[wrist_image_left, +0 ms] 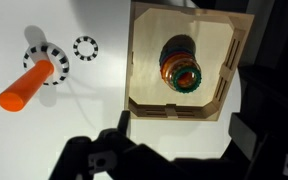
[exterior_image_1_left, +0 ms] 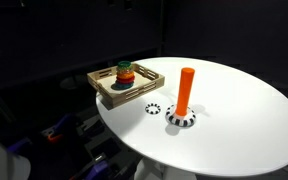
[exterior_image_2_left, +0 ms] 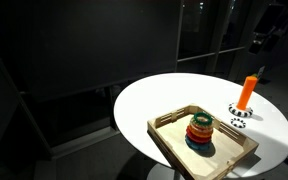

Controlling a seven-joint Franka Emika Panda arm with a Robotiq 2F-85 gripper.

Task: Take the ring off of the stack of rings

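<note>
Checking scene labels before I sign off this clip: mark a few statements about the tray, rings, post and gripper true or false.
1. The stack of rings sits inside the wooden tray. True.
2. The orange post lies flat on the table. False: it stands upright on its striped base.
3. The gripper holds the green ring. False: the ring tops the stack; the gripper is apart from it, holding nothing.
4. A small striped ring lies on the table outside the tray. True.
</note>
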